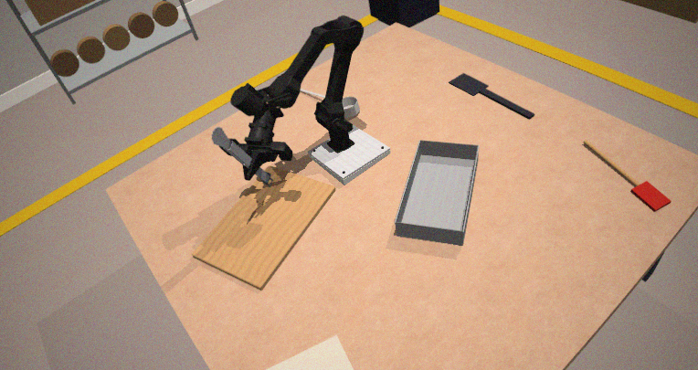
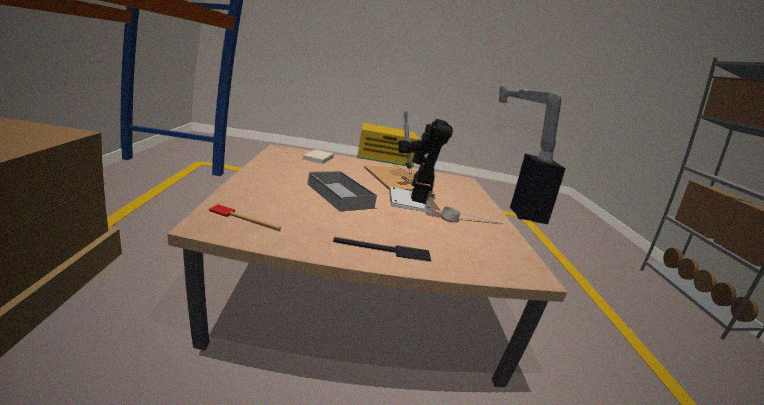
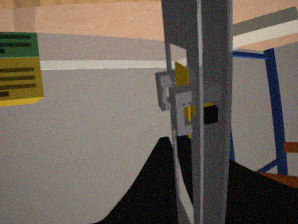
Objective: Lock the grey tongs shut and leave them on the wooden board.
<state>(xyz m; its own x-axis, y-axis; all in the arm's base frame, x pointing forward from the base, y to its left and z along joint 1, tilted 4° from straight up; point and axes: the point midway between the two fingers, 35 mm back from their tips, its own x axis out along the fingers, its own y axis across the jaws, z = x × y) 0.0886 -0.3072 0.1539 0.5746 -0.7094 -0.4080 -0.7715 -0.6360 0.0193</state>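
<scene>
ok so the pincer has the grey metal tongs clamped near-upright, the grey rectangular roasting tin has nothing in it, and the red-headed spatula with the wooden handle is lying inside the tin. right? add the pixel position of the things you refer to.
No: the red-headed spatula with the wooden handle [image 1: 650, 195] [image 2: 221, 210] lies on the table [image 1: 537, 269] [image 2: 299, 242], outside the grey rectangular roasting tin [image 1: 429, 237] [image 2: 359, 203]; top view shows it. The rest holds.

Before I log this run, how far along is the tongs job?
Done: the tongs are out of the roasting tin.
In hand: the gripper is shut on them, near upright, above the table; they look squeezed together.
Left: lay them on the wooden board. Whether the lock has caught, I can't tell.
</scene>
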